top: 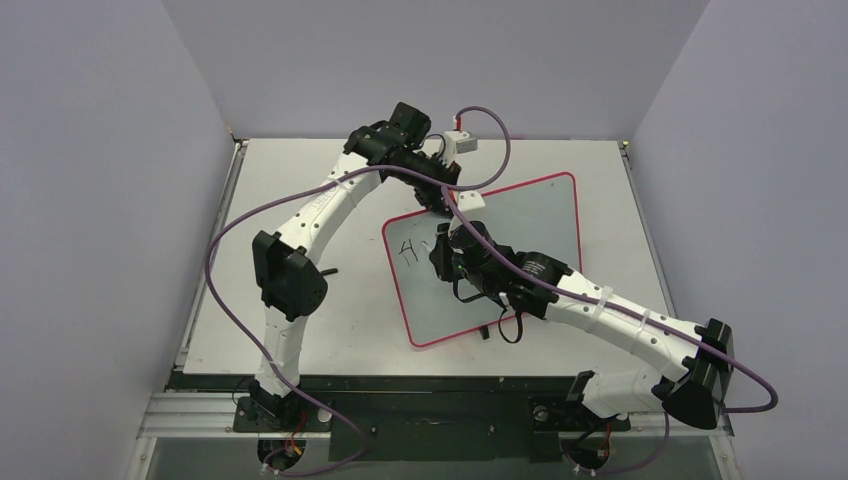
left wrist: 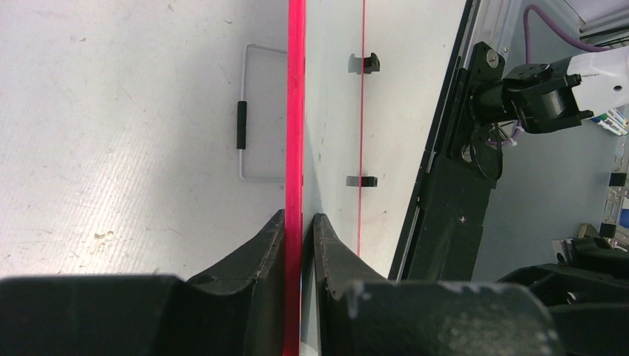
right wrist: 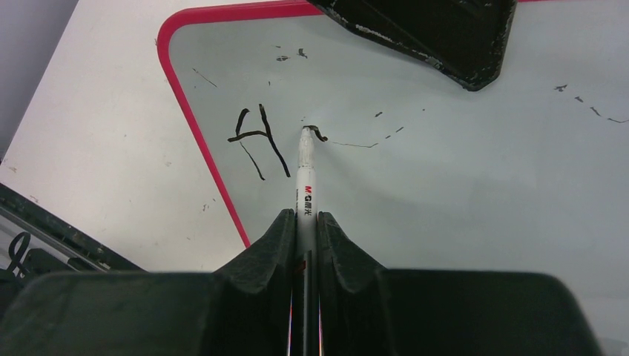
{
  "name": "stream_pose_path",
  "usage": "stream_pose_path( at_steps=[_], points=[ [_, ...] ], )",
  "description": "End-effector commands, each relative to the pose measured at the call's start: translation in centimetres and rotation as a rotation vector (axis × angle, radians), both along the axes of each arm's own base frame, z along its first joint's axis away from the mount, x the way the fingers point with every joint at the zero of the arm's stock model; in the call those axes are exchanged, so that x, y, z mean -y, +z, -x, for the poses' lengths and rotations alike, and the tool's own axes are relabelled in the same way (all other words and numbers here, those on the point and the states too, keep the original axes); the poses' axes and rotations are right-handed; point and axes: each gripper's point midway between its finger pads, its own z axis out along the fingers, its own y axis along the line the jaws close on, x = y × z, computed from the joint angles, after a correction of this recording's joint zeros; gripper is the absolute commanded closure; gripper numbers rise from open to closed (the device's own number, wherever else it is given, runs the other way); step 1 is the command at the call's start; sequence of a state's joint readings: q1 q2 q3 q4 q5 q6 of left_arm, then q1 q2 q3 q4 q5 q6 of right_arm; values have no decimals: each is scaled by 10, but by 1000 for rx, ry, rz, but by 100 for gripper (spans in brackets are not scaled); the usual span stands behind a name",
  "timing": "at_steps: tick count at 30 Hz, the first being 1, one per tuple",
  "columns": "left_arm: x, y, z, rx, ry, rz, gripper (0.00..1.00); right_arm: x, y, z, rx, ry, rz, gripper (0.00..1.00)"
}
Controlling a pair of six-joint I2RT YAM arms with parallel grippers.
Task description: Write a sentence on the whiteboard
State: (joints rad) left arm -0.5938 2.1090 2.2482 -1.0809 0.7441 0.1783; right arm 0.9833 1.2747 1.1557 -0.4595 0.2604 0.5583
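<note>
Grey walls enclose a pale table (top: pixel 290 180) where the whiteboard (top: pixel 535 215) lies near the middle, thin, stiff and probably slippery, so the left gripper (left wrist: pixel 300 219) pinches its red rim, while the right gripper (right wrist: pixel 304 216) is closed on the marker (right wrist: pixel 305 167) beside the sentence (right wrist: pixel 259 141), only an H.

Tabletop stock, counted by kind.
One flat white rectangular whiteboard (top: pixel 530 225) with a thin red rim and rounded corners; two small black tabs (left wrist: pixel 365 64) (left wrist: pixel 361 181) along its edge; one slim white-barrelled marker pen (right wrist: pixel 305 178); one finished black handwritten letter (right wrist: pixel 259 141), an H; two white-and-black jointed robot arms, left arm (top: pixel 310 215) and right arm (top: pixel 610 315); two black two-finger grippers, left gripper (left wrist: pixel 300 216) and right gripper (right wrist: pixel 305 215); two purple cables (top: pixel 213 262) (top: pixel 765 395).
</note>
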Motion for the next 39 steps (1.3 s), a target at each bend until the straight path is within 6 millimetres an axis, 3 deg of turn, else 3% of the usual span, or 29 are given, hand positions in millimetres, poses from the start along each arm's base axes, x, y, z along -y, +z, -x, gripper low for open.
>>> stream_pose_path(
  at_steps=[1, 17, 28, 39],
  points=[
    [5, 35, 7, 112, -41, 64, 100, -12, 7, -4, 18, 17, -27, 100],
    [5, 38, 5, 122, -39, 67, 100, 4, -21, 7, -20, -1, 24, 100],
    [5, 39, 6, 123, -42, 68, 100, 28, -10, -9, 15, -97, 52, 100],
    [5, 39, 8, 121, -47, 68, 100, 21, 2, -19, 33, -101, 49, 100]
  ],
)
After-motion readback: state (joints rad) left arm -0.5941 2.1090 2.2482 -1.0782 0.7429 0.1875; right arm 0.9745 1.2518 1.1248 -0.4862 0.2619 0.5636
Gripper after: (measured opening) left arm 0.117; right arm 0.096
